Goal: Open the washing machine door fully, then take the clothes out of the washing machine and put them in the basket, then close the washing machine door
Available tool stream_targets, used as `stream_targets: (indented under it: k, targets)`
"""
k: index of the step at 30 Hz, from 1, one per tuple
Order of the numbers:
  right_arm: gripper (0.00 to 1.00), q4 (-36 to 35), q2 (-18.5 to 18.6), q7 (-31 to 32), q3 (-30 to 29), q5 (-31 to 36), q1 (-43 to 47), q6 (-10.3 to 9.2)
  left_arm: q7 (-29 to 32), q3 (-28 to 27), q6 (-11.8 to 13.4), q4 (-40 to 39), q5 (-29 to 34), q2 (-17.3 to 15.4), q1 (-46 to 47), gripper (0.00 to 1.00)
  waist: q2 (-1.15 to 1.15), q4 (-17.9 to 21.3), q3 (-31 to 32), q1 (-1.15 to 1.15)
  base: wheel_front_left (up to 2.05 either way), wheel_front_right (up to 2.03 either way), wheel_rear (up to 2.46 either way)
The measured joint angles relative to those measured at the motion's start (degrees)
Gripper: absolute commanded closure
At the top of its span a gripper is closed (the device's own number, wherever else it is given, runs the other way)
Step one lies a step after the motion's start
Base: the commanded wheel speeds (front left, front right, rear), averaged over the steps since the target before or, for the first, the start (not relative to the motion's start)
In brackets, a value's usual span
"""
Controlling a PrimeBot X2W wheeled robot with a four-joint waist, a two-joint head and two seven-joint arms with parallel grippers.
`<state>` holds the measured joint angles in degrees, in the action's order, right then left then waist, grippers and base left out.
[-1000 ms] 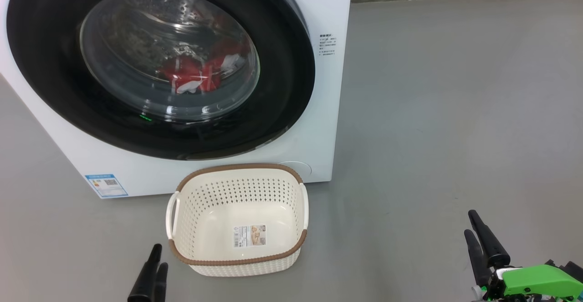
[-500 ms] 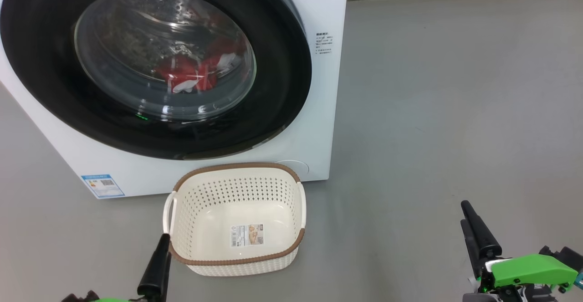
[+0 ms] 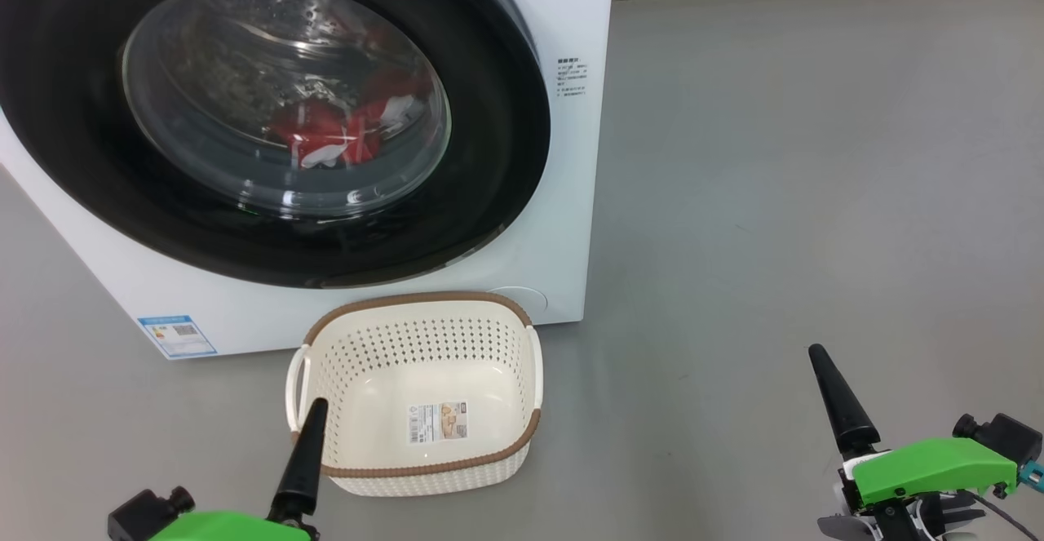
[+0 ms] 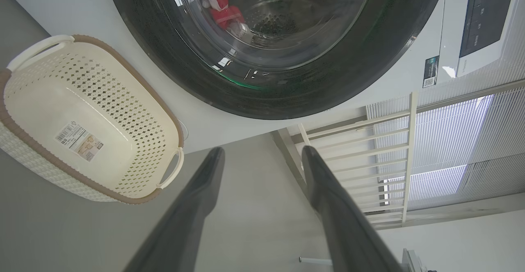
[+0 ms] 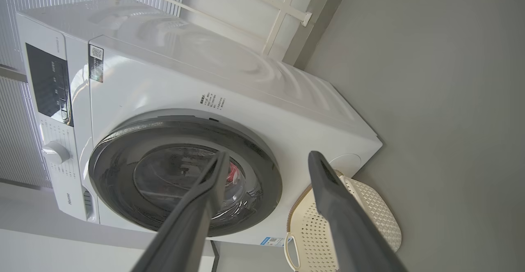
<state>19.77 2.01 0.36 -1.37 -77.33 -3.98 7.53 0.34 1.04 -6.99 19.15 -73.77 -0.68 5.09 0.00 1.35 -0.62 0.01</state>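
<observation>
- Washer [image 3: 571, 223]: stands on the grey floor [image 3: 775, 157], white, with a small blue label [image 3: 177, 335] at the bottom left of its front.
- Door [image 3: 497, 100]: sits shut against the washer front, wide black rim around a clear glass bowl.
- Clothes [image 3: 326, 137]: lie inside the drum behind the glass, red with bits of white, low in the drum.
- Basket [image 3: 424, 300]: rests on the floor just before the washer, below the door's lower edge, upright, with only a sticker [image 3: 439, 422] on its bottom.
- Left gripper [image 4: 263, 151]: hangs low at the basket's near left corner, jaws wide apart, grips nothing. In head view, one finger crosses that corner of the rim. In left wrist view, points at the floor and the washer's lower corner, with the basket off to the side and apart from both fingers.
- Right gripper [image 5: 269, 155]: hangs over bare floor well to the right of the basket, jaws spread wide, grips nothing. In right wrist view, aims toward the washer front, one finger across the door glass, the other across the basket's edge.
- Control panel [image 5: 49, 87] and knob [image 5: 55, 153]: sit at the top of the washer front.
</observation>
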Motion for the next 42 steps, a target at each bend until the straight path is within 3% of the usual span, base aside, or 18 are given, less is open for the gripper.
stream_targets:
  k: [26, 42]
  targets:
    - [0.0, 0.4, 0.8, -4.5, 2.4, 23.2, -2.9, 0.0, -4.5, 4.4, 3.0, -1.7, 22.8, -0.4, 2.3, 0.0, 0.0, 1.0, -0.2, -0.01, 0.0, 0.0, 0.0]
    - [0.0, 0.0, 0.8, -7.0, 4.2, 35.1, -3.6, 0.0, -7.1, 5.7, 5.0, -3.9, 33.5, -0.5, 3.4, 0.0, 0.0, 1.6, 0.1, -0.01, 0.0, 0.0, 0.0]
